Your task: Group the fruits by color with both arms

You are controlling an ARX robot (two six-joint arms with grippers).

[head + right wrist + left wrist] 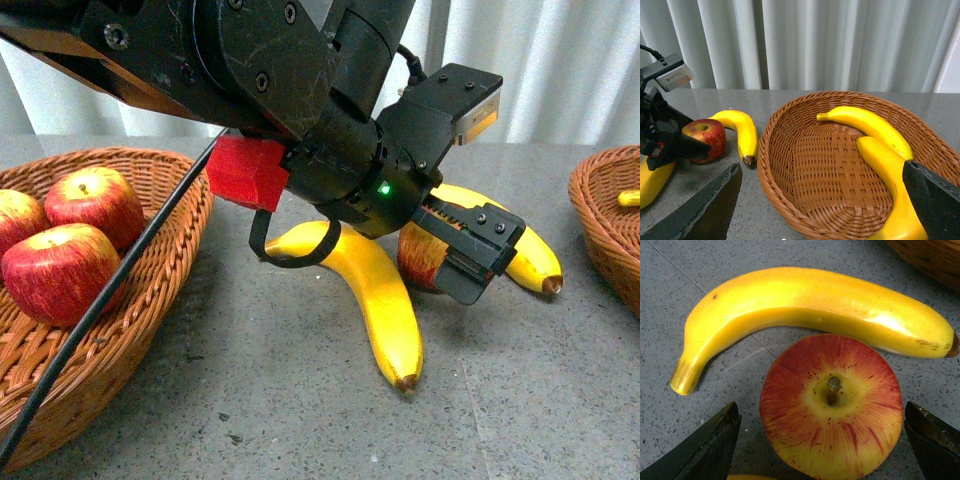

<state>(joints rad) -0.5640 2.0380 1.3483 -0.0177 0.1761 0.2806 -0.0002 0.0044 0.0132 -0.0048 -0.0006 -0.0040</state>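
Note:
A red apple with yellow streaks (832,405) stands stem-up on the grey table between the open fingers (705,450) of my left gripper (822,445), which do not touch it. In the front view the left gripper (455,262) hides most of this apple (418,258). One banana (380,300) lies in front of it and another banana (530,258) behind it. My right gripper (822,200) points open and level toward the right wicker basket (790,165), which holds two bananas (870,125) (890,175). Its fingers hold nothing.
The left wicker basket (150,300) holds three red apples (95,205). The left arm's black cable (120,280) crosses that basket. The right basket's rim (600,230) shows at the front view's right edge. White curtains hang behind the table.

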